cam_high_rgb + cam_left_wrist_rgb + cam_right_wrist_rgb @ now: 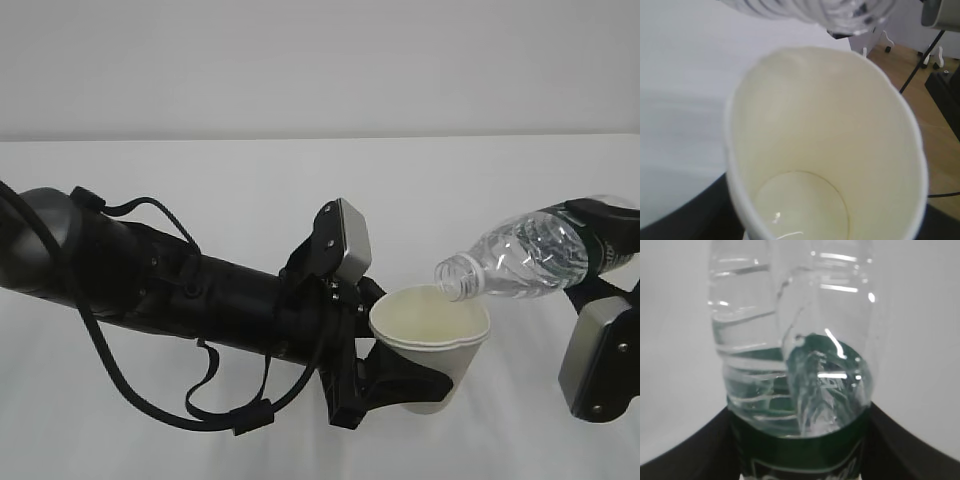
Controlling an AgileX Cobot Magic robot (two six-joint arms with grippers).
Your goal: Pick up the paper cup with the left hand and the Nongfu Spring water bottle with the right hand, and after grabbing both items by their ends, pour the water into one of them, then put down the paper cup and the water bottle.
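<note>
Above a white desk (300,170), the left hand (400,385) grips a cup (432,340) by its lower end, its black fingers (415,378) wrapped partway open around the base. The cup is held clear of the desk, near the middle of the exterior view, mouth up and leaning slightly toward the bottle.

From the right edge of that view, the right hand (610,255) clasps a bottle (525,260) around its green label end, the jaws likewise partly open on its body. The bottle is tipped close to level, neck toward the left and a little downward, its open mouth just over the far rim of the cup. Whether the mouth touches the rim cannot be told.

The left wrist view looks down into the cup (825,150), where a shallow pool of water with a bright glint lies on the bottom; the ribbed bottle (810,10) hangs across the top of that view. The right wrist view looks along the bottle (792,355), showing water gathered against its clear ribbed wall above the green band.
</note>
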